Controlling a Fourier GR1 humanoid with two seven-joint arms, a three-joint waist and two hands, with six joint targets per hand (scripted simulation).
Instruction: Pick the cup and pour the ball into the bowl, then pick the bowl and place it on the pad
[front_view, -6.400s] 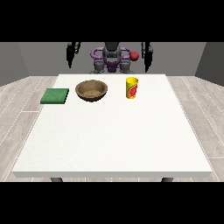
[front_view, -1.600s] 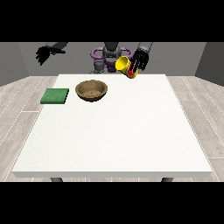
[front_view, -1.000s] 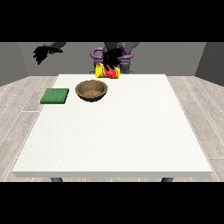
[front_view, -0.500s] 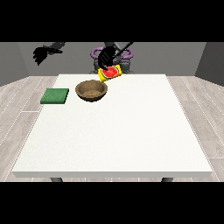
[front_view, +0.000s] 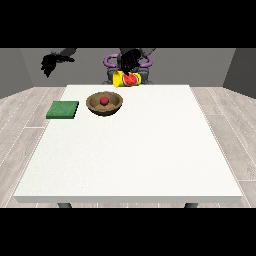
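Note:
A yellow cup (front_view: 126, 79) with a red picture on its side hangs tipped on its side above the table's far edge, just right of the bowl. The hand (front_view: 129, 59) that came from the view's right is shut on the cup from above. A brown bowl (front_view: 104, 104) stands on the white table (front_view: 130, 145), and a red ball (front_view: 104, 101) lies inside it. A green pad (front_view: 63, 109) lies flat to the bowl's left. The hand at the view's left (front_view: 50, 63) is raised in the air beyond the table's far left corner, its fingers hanging loosely downward, holding nothing.
The robot's purple-and-grey torso (front_view: 111, 62) stands behind the table's far edge. Grey plank floor (front_view: 235, 130) surrounds the table on all sides.
The cup has been lifted, carried leftward towards the bowl and tipped over. The red ball now lies in the bowl, which held nothing before. The hand at the view's left stayed raised.

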